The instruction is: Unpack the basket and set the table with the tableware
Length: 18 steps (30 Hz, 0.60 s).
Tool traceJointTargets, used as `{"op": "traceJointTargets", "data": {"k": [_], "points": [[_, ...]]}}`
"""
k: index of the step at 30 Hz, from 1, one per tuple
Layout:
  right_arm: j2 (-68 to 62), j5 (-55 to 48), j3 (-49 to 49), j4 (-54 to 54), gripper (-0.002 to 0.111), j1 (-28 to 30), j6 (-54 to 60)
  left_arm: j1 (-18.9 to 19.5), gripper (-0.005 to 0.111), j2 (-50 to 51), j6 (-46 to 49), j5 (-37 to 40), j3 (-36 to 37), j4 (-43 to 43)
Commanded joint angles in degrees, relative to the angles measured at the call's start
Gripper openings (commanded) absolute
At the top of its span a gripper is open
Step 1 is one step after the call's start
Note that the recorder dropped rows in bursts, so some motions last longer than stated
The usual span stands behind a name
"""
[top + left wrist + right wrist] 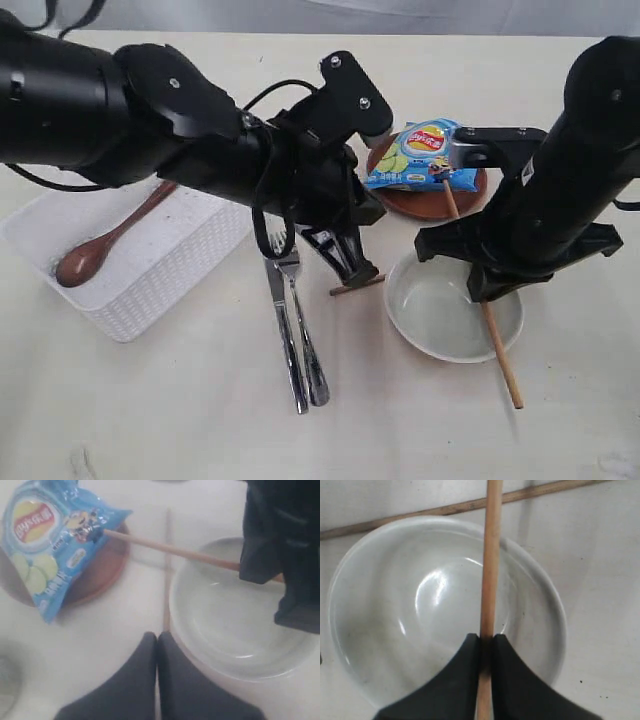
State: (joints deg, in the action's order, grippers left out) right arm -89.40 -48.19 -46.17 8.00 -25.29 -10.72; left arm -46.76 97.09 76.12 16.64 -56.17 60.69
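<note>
My right gripper (486,639) is shut on one wooden chopstick (505,375), holding it across the pale bowl (440,310), with its far end reaching the chip bag. A second chopstick (167,580) lies flat on the table (150,420) beside the bowl. Just at its near end, high over the table, my left gripper (158,637) is shut with nothing between its fingers. A steel knife (285,340) and fork (305,340) lie side by side in the middle. The white basket (170,290) at the left holds the reddish-brown spoon (95,250).
A blue chip bag (420,155) lies on the brown plate (420,205) behind the bowl. Both black arms crowd the middle, the left one reaching across over the knife and fork.
</note>
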Motion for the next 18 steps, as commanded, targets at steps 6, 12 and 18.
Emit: {"op": "traceJointTargets", "data": {"k": [6,12,18], "points": [[-1.0,0.1,-0.4,-0.6,0.004,-0.1,-1.6,-0.4,0.000,-9.1,-16.8,1.8,-0.2,-18.5],[-1.0,0.1,-0.4,-0.3,0.042,-0.1,-1.6,-0.4,0.000,-15.7,-28.0,6.2,-0.2,-33.7],[3.3,0.2,-1.9,-0.6,0.042,-0.1,-1.3,0.3,0.000,-17.9,-47.4,12.8,-0.2,-56.5]]}}
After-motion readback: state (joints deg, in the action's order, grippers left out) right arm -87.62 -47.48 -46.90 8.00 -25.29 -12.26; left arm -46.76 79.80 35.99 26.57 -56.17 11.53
